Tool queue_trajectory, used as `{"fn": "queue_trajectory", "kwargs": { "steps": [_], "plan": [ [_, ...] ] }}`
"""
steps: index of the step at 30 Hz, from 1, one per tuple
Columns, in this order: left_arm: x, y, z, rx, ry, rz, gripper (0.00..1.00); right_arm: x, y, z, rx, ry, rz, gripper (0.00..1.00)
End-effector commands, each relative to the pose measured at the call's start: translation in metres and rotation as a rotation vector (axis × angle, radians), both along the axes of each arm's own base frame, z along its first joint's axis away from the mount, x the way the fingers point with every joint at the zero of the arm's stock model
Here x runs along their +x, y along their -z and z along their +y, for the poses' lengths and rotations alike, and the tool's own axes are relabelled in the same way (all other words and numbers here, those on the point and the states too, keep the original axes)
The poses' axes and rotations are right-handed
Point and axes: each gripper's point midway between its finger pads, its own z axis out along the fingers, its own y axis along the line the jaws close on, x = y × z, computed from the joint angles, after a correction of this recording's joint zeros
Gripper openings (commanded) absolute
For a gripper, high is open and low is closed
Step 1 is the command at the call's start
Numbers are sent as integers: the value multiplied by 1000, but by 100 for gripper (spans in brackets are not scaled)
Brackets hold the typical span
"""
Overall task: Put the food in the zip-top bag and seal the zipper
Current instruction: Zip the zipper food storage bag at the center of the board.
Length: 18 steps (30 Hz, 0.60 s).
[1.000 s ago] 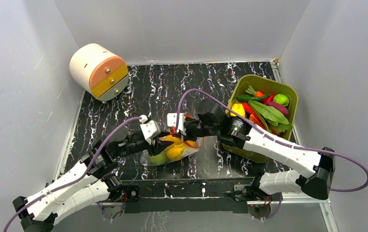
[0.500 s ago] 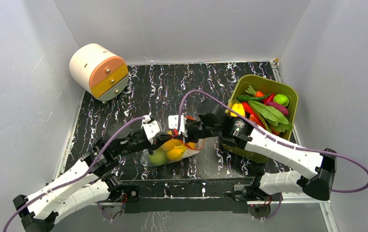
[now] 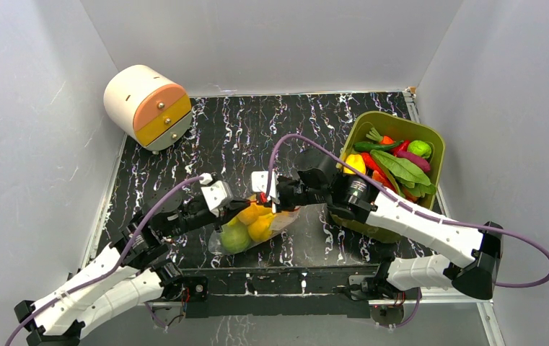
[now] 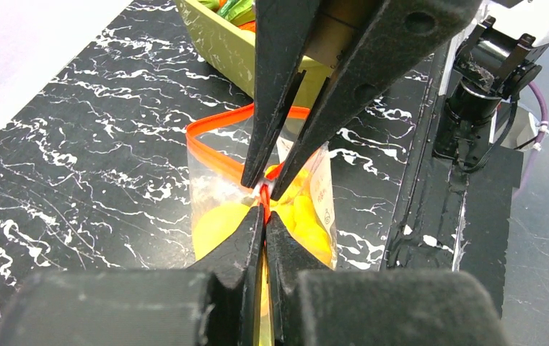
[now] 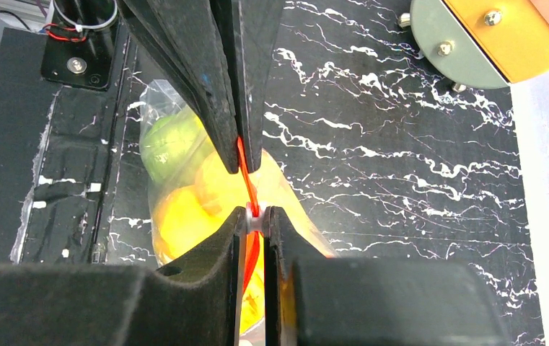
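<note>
The clear zip-top bag (image 3: 275,223) lies at the table's middle front, holding a green round food (image 3: 235,236) and yellow ones (image 3: 260,228). The two grippers meet tip to tip over its top edge. My left gripper (image 4: 265,209) is shut on the red-orange zipper (image 4: 221,126), whose far part still gapes in a loop. Facing it, my right gripper (image 5: 255,214) is shut on the white slider tab (image 5: 255,211), with the zipper strip (image 5: 246,173) running between the two. Through the plastic I see the green food (image 5: 167,140) and yellow food (image 5: 185,209).
An olive-green tub (image 3: 437,140) at the right back holds more toy vegetables (image 3: 401,164); my right arm reaches in front of it. A round cream drawer unit (image 3: 145,107) stands at the back left. White walls close in the table on three sides.
My left gripper has closed on the zipper strip and drawn slightly left. The bag has shifted a little with it. The right gripper has kept its hold on the slider.
</note>
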Motion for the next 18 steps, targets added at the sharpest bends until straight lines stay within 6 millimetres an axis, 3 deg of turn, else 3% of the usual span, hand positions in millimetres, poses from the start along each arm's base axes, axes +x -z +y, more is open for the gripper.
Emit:
{"fn": "queue_trajectory", "kwargs": {
  "steps": [1, 8, 18],
  "plan": [
    [-5, -54, 10, -116, -17, -104, 0, 23, -6, -20, -36, 109, -52, 0],
    [-4, -71, 35, -145, -110, -152, 0, 41, -10, -52, -64, 195, -89, 0],
    [-6, -78, 47, -134, -139, -173, 0, 46, -8, -73, -92, 225, -86, 0]
  ]
}}
